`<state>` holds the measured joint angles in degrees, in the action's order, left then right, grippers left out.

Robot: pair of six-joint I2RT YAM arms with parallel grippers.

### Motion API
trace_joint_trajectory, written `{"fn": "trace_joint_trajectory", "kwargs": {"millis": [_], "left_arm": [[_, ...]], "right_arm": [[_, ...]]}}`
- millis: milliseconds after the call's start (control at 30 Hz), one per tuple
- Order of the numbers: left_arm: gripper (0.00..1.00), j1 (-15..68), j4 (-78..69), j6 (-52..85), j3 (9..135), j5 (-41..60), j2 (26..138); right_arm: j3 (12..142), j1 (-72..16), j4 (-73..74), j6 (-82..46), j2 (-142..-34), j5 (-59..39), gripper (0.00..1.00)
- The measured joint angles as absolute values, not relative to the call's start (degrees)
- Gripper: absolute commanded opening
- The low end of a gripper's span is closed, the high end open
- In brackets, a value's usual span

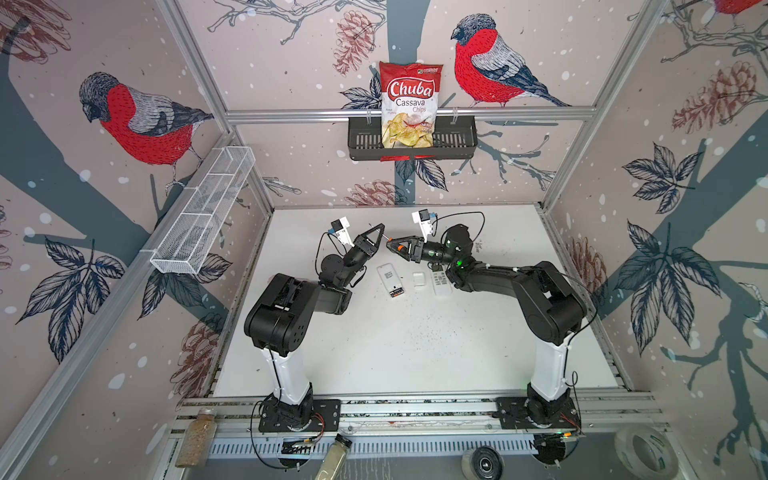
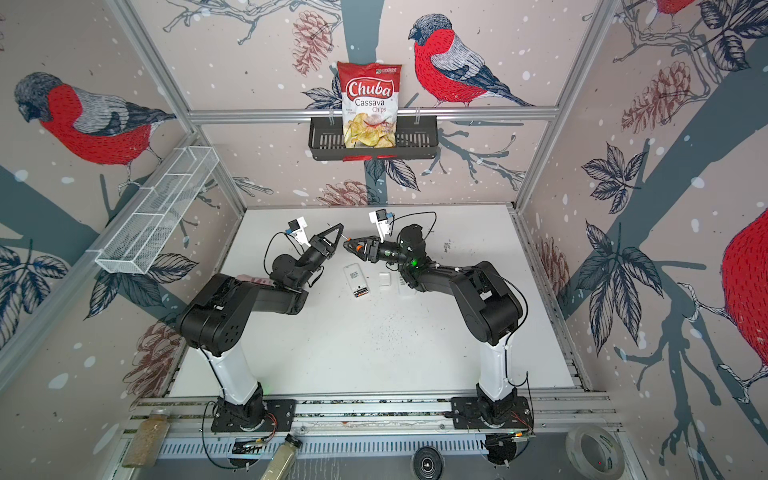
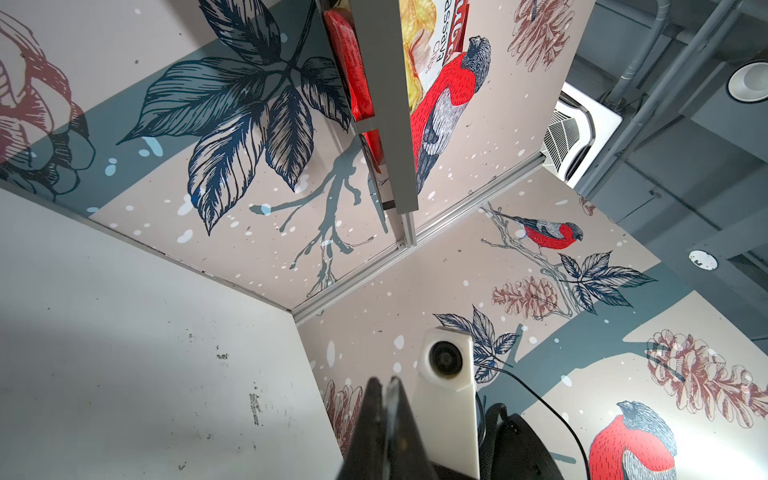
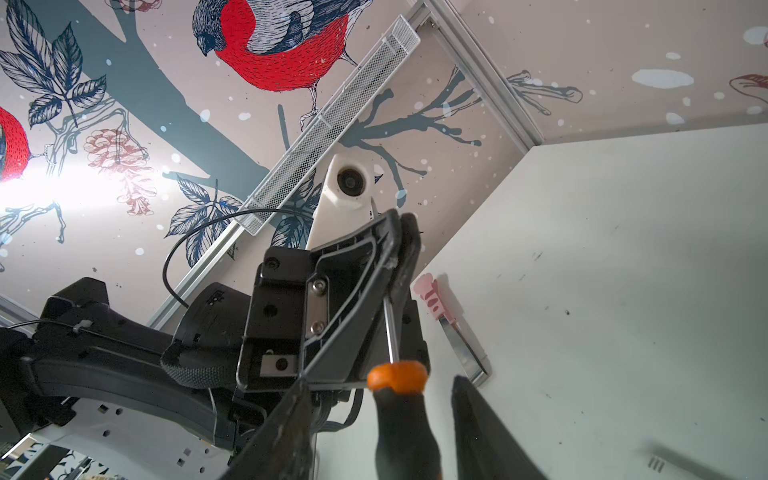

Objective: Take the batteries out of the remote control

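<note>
White plastic, slim and long, a remote control [image 1: 387, 275] lies back-up near the middle of the scuffed white desk [image 1: 374, 353], its battery bay uncovered at its 6 o'clock end. In that bay sit the batteries [image 1: 397, 293], small black cylinders with a gold-coloured band, side by side. From where I stand I count two, both lodged in the remote and plain in both top views. Just at the remote's 3 o'clock rests a small white rectangular plastic cover [image 1: 419, 279], apart from it. Further toward 3 o'clock a second white remote with rows of buttons [image 1: 441, 287] lies half under the right arm, and whether it holds batteries I cannot tell.

The two arms meet in the air at 12 o'clock from the open remote, clear of the desk. The left pincer [image 1: 380, 228] is clenched on the thin steel shaft of an orange-and-black-handled screwdriver [image 4: 405, 432], the shaft vanishing between its black fingers. The right pincer [image 1: 391, 246] faces it from 3 o'clock and stands released: in the right wrist view its two fingers flank the screwdriver's black handle with a gap on either side, the orange collar about level with their tips
</note>
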<state>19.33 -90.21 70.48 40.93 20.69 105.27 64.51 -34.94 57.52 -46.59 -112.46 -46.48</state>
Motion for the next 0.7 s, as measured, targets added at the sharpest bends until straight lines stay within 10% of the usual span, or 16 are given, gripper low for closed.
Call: {"fn": "trace_joint_trajectory", "kwargs": {"millis": [700], "left_arm": [[0.00, 19.8, -91.2, 68.9, 32.8, 9.8, 101.4]], "right_arm": [[61.0, -36.1, 66.6, -51.5, -114.3, -43.8, 0.55]]}}
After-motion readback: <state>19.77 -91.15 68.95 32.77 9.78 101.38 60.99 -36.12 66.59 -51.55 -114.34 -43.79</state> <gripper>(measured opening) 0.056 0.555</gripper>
